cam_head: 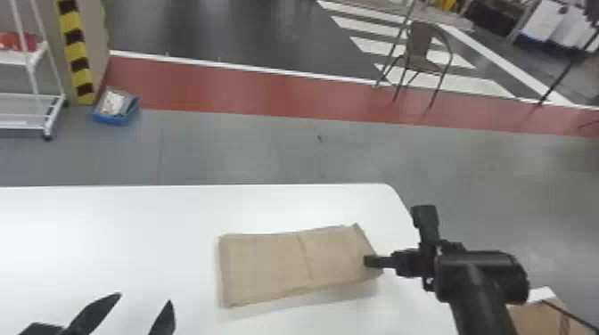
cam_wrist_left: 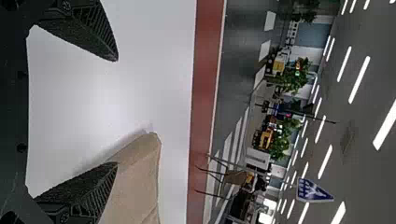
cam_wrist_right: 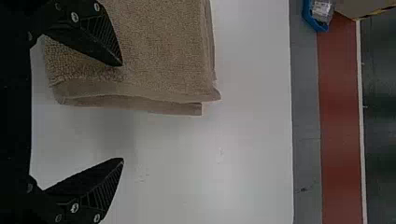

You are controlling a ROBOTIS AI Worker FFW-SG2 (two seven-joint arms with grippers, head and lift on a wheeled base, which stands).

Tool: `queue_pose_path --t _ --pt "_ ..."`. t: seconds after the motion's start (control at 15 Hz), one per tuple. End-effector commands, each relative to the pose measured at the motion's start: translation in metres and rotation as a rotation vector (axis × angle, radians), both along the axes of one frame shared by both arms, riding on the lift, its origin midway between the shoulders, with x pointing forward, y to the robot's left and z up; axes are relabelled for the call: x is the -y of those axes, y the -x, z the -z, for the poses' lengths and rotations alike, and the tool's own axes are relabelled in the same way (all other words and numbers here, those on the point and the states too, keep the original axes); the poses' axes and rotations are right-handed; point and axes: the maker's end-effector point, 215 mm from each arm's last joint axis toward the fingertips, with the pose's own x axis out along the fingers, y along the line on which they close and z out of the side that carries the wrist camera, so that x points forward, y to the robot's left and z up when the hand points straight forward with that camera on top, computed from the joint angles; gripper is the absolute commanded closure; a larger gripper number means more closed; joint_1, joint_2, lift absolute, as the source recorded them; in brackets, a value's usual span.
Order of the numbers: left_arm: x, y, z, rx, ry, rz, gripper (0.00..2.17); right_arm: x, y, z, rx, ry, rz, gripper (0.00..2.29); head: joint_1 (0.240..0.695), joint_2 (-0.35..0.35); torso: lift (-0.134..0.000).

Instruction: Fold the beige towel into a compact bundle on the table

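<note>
Towel (cam_head: 267,267) lies flat on the worktop (cam_head: 111,231), toward its right-hand end, as a neat oblong with its long axis running left to right and a crease (cam_head: 305,258) crossing it near the middle. Stacked edges show at the right short end, so some folding looks done; the bundle could, I judge, be halved once more over that crease. The right pincer (cam_wrist_right: 123,112) is the nearer, right at that short end, with its fingers apart: one sits over the cloth, the other over bare worktop just outside the edge. From there the towel extends leftward, and the next move turns on this: the short edge passes between the fingers, so one must get under all the layers before they close and carry the end left. Catching only the upper layer would likely peel it off the rest, and pushing in too hard might slide the whole bundle. The left pincer (cam_head: 145,298), also spread, is over the worktop near the robot, with the towel to its right and somewhat farther forward; it might steady the far half. Beyond the worktop, a chair (cam_head: 419,49) and a blue bin (cam_head: 113,116) stand on the floor, well apart from the work.
</note>
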Motion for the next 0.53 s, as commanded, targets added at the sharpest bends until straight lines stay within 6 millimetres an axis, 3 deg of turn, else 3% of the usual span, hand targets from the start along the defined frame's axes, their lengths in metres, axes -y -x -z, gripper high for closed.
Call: queue_pose_path --t 0.0,0.27,0.47 --pt "-0.002 0.001 0.002 -0.004 -0.004 -0.001 0.09 -0.009 -0.003 0.003 0.002 0.001 -0.020 0.18 0.695 -0.350 0.000" --pt "-0.005 0.002 0.003 -0.005 -0.006 -0.004 0.09 -0.016 -0.004 0.014 -0.019 0.018 -0.041 0.18 0.695 -0.350 0.000" --pt "-0.005 0.003 0.004 -0.008 -0.005 -0.001 0.09 -0.020 -0.004 0.018 -0.025 0.023 -0.057 0.41 0.695 -0.350 0.000"
